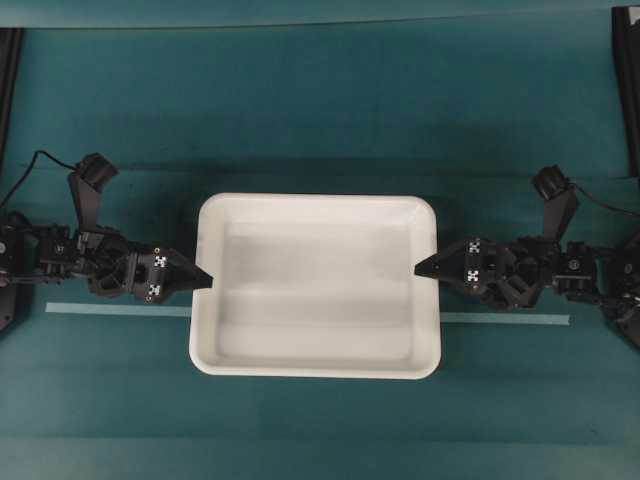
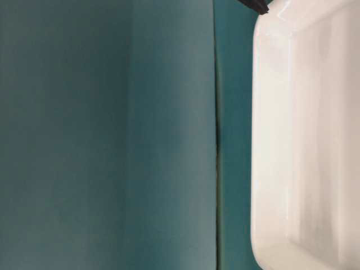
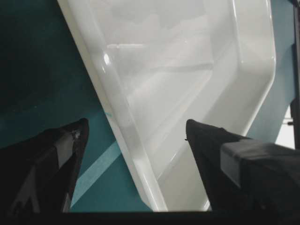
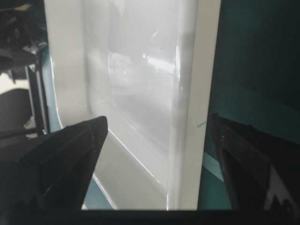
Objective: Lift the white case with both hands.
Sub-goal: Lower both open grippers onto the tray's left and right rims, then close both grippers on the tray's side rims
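Observation:
The white case (image 1: 316,290) lies in the middle of the teal table, empty. My left gripper (image 1: 205,277) is at the middle of its left rim and is open. In the left wrist view (image 3: 136,129) one finger is outside over the table and the other is over the case's inside (image 3: 164,61), with the rim between them. My right gripper (image 1: 420,268) is open at the right rim. In the right wrist view (image 4: 157,124) it straddles the case's rim (image 4: 201,93) the same way. The case fills the right of the table-level view (image 2: 304,140). No finger visibly touches the rim.
A pale tape strip (image 1: 120,311) runs across the table and under the case, showing again on the right (image 1: 505,320). Black frame posts stand at the far left (image 1: 10,80) and far right (image 1: 625,80). A dark fingertip (image 2: 256,5) shows at the case's corner.

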Controlling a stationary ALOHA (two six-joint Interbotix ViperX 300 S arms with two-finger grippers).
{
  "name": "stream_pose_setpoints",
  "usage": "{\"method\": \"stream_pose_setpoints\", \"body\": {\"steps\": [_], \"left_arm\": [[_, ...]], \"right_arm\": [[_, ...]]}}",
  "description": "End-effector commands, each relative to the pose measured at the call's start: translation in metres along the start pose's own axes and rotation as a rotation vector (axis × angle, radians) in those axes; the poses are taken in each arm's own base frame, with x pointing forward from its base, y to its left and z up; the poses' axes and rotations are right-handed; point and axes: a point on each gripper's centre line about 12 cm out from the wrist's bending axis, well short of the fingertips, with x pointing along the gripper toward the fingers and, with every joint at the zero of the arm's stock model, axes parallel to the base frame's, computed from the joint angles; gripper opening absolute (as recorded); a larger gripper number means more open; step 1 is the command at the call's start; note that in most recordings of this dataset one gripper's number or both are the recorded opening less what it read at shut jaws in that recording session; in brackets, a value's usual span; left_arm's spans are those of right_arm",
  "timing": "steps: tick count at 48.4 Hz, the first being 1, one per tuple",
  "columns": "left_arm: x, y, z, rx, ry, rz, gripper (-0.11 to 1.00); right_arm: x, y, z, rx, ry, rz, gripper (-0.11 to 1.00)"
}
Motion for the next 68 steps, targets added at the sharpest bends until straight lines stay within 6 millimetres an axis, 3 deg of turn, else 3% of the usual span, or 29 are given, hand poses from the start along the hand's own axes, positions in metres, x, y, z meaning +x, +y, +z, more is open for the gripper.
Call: {"method": "stream_pose_setpoints", "body": {"steps": [1,14,18,25,29,33,53,68], "left_arm": [[0.002,-0.001,-0.001,0.006,0.003,-0.006,0.90],[0.002,-0.004,0.001,0.006,-0.007,-0.032,0.76],[0.001,-0.004,0.001,0.004,-0.011,-0.034,0.64],[0.002,-0.005,0.002,0.004,-0.011,-0.034,0.34],[0.003,-0.005,0.002,0.004,-0.010,-0.029,0.17],[0.003,-0.004,0.002,0.004,-0.006,-0.017,0.09],[0.007,-0.003,0.001,-0.014,0.015,0.042,0.09],[0.003,-0.032,0.011,-0.064,0.009,0.021,0.09]], "right_arm": [[0.004,-0.002,-0.001,0.006,-0.003,-0.008,0.91],[0.006,-0.005,-0.003,0.043,0.011,-0.059,0.78],[0.007,-0.008,-0.005,0.050,0.018,-0.095,0.63],[0.007,-0.010,-0.005,0.056,0.023,-0.120,0.23],[0.008,-0.010,-0.005,0.062,0.023,-0.124,0.11],[0.008,-0.010,-0.006,0.067,0.025,-0.132,0.11],[0.010,0.001,-0.008,0.089,0.044,-0.148,0.11],[-0.001,0.026,-0.008,0.125,0.073,-0.133,0.11]]}}
